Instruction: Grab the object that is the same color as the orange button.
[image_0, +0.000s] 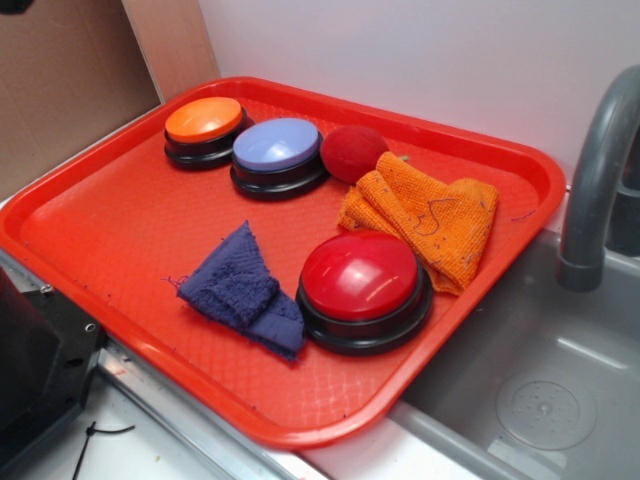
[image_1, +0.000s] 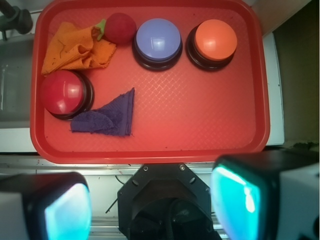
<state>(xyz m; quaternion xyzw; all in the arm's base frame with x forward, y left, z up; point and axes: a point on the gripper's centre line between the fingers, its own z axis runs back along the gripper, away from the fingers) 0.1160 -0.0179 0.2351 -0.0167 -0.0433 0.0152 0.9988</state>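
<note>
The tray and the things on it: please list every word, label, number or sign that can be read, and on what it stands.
None: no readable text in either view.
The tray, the buttons and the rags carry no lettering or labels.

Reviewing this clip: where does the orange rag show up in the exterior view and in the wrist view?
Exterior: the orange rag lies right of centre on the tray, behind the big red button.
Wrist: the rag sits in the tray's upper-left corner, above the red button.
Shared landmark: the red ball beside the rag.
</note>
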